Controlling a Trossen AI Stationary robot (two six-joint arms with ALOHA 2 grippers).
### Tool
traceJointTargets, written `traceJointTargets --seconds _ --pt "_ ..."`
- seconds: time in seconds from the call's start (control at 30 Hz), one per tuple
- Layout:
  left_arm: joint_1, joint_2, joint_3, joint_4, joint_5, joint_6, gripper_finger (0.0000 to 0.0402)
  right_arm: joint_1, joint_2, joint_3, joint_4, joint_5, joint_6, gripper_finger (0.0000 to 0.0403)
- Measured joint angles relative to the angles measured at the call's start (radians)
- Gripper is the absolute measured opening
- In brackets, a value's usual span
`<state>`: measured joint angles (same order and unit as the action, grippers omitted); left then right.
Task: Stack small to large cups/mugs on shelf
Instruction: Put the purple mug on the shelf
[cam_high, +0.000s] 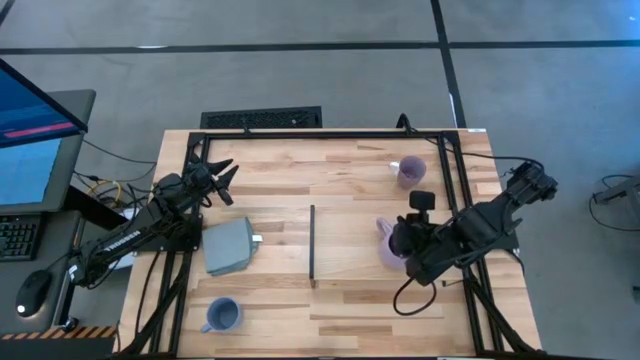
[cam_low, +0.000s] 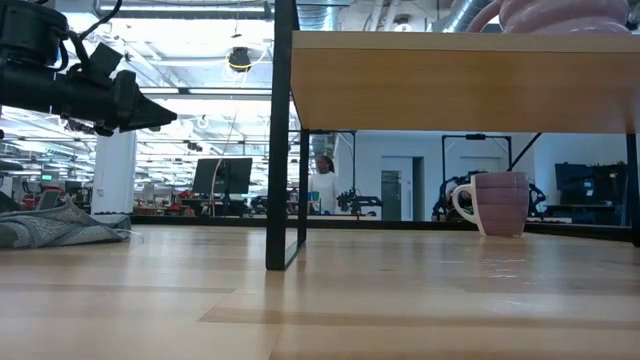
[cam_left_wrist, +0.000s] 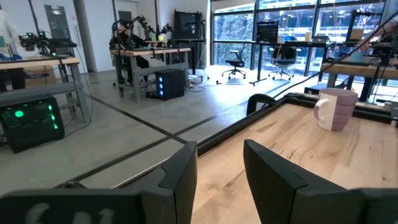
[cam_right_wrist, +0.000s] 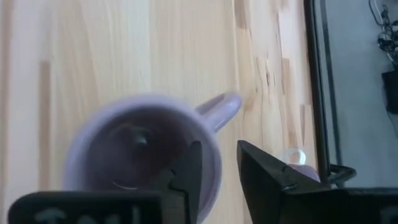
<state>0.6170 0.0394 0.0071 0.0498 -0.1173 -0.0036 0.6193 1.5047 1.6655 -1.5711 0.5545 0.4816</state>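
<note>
A lavender mug (cam_high: 384, 250) stands upright on the raised light-wood shelf (cam_high: 350, 225), near its right end. My right gripper (cam_right_wrist: 219, 171) is open just over it, slanting down, with one finger over the mug's hollow and one outside its wall, beside the handle (cam_right_wrist: 221, 106). In the low view the mug's base (cam_low: 560, 14) shows on the shelf top (cam_low: 460, 90). A second lavender mug (cam_high: 410, 171) rests on the tabletop at the far right. A blue-grey mug (cam_high: 222, 316) stands at the near left. My left gripper (cam_high: 225, 180) waits open at the far left, level and holding nothing. My right gripper's fingers stand on either side of the mug's rim wall (cam_right_wrist: 212, 163), next to the handle, coming from above at a slant. I cannot tell whether either finger touches the wall. The mug sits upright with its base on the shelf.
A folded grey cloth lies on the table left of the shelf's black strip (cam_high: 312, 243). The shelf's black leg (cam_low: 283, 150) stands on the tabletop. A black frame rail (cam_high: 330, 131) runs along the far edge. Bare wood lies between the cloth and the blue-grey mug.
</note>
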Motion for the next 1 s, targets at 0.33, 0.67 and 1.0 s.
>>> traceJointTargets --seconds 0.33,0.67,1.0 --pt "0.000 0.000 0.000 0.000 0.000 0.000 0.0121 0.002 -0.001 0.156 0.002 -0.058 0.083 0.0139" --pt "0.000 0.000 0.000 0.000 0.000 0.001 0.0121 0.002 0.008 0.163 0.175 -0.177 0.160 0.0132" --pt "0.000 0.000 0.000 -0.001 0.001 0.001 0.0121 -0.001 0.082 0.162 0.228 -0.216 0.265 0.0134"
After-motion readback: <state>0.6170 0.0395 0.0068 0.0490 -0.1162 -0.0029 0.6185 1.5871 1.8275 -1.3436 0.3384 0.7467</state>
